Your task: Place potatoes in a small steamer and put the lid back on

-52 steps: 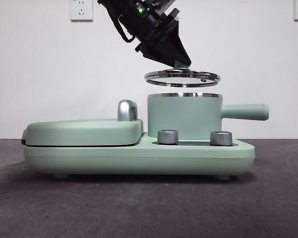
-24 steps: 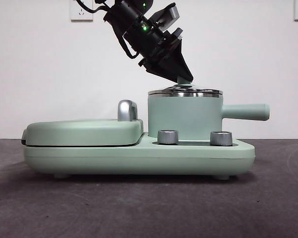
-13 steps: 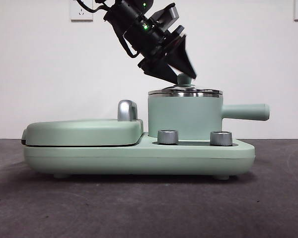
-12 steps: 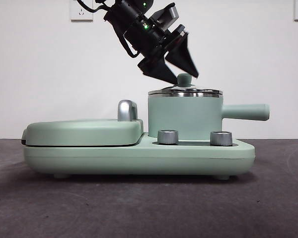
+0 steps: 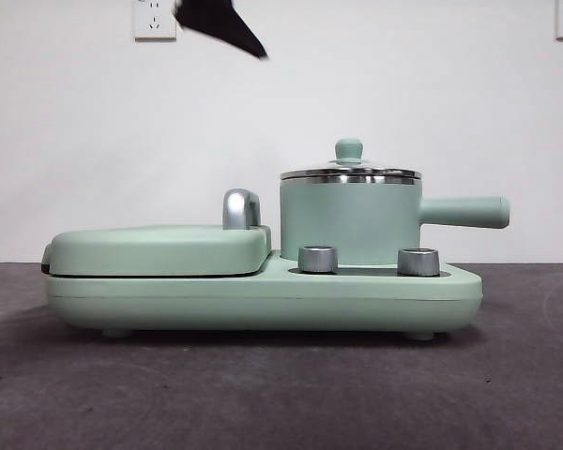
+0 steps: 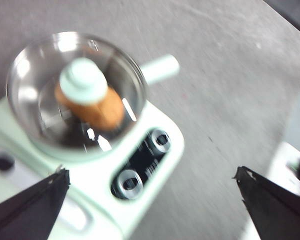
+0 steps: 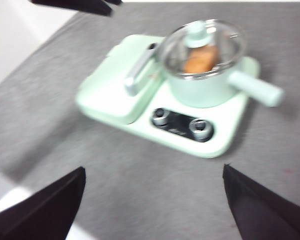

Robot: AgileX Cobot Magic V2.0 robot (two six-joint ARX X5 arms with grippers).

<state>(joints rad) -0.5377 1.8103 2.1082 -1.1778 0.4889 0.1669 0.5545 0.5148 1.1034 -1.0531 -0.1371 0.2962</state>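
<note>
While both arms hang clear of the cooker, the scene reads so:

Lid [image 5: 349,172]: seated flat on the pot's steel rim, green knob up.
Pot [image 5: 349,219]: upright on the green cooker base [image 5: 263,295], side handle free.
Potato [image 6: 96,107]: inside the pot, seen through the glass under the knob.
Left pincer [image 6: 150,200]: spread wide, empty, high above the pot.
Right pincer [image 7: 152,200]: spread wide, empty, well back over the grey surface [image 5: 281,394].
</note>
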